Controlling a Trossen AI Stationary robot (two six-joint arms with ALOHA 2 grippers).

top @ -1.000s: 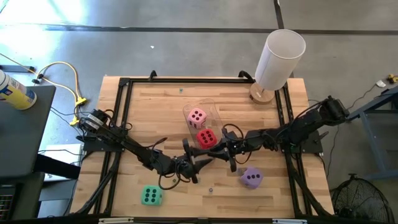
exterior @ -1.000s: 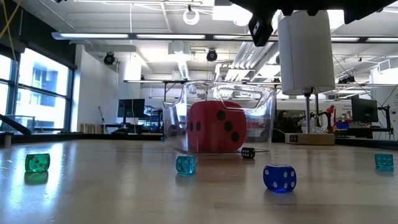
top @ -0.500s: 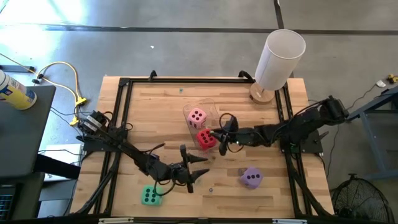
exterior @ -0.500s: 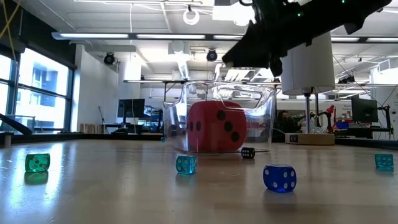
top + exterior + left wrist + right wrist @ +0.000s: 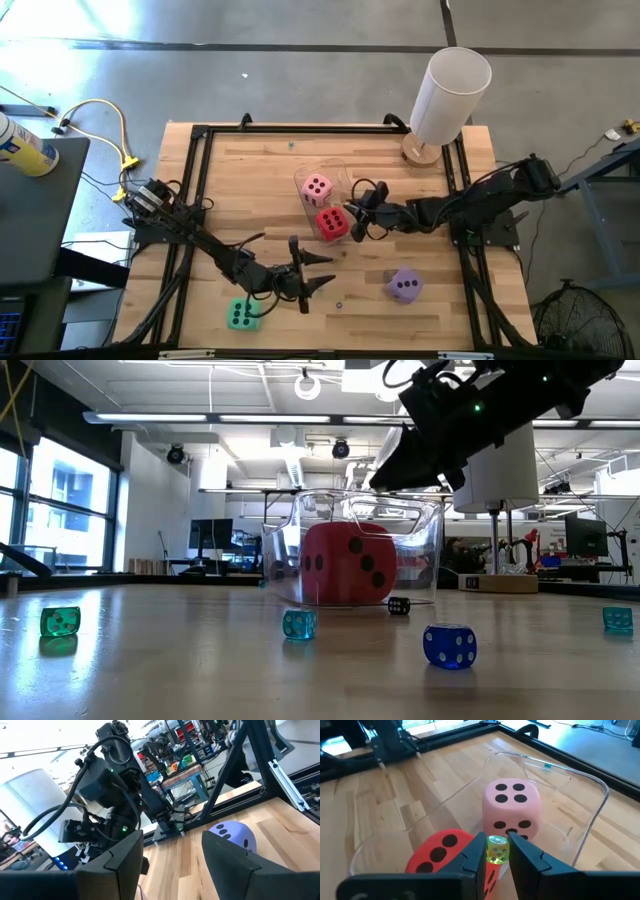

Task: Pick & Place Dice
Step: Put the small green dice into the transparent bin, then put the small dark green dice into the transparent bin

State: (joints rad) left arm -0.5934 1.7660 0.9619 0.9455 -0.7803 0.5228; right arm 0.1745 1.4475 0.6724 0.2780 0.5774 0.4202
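Observation:
My right gripper (image 5: pixel 496 845) hovers over the red die (image 5: pixel 332 224) and is shut on a small translucent yellow-green die (image 5: pixel 496 851). The red die (image 5: pixel 440 854) sits inside the near end of a clear bin (image 5: pixel 335 172) standing on the table. The pink die (image 5: pixel 512 810) rests inside that bin. The green die (image 5: pixel 242 314) lies near the front left and the purple die (image 5: pixel 405 286) near the front right. My left gripper (image 5: pixel 312 272) hangs open above the table between them. In the left wrist view the purple die (image 5: pixel 232 835) shows beyond its fingers. My right gripper pinches the small yellow-green die by two opposite faces (image 5: pixel 496 851), between the free ends of its two fingers. The fingers come slanting down from the table's right side. The die is lifted clear, above the red die and the bin's open top.
A white cylinder on a wooden base (image 5: pixel 447 95) stands at the far right corner. Several small dice lie on the table in the low view, among them a green one (image 5: pixel 60 622), a teal one (image 5: pixel 298 624) and a blue one (image 5: pixel 449 645). A black frame (image 5: pixel 200 135) edges the table.
My right gripper has moved toward the table's far side, over the red die and the bin, and has tipped its fingers downward, still shut on the small die. My left gripper has drifted toward the near edge and rolled a little.

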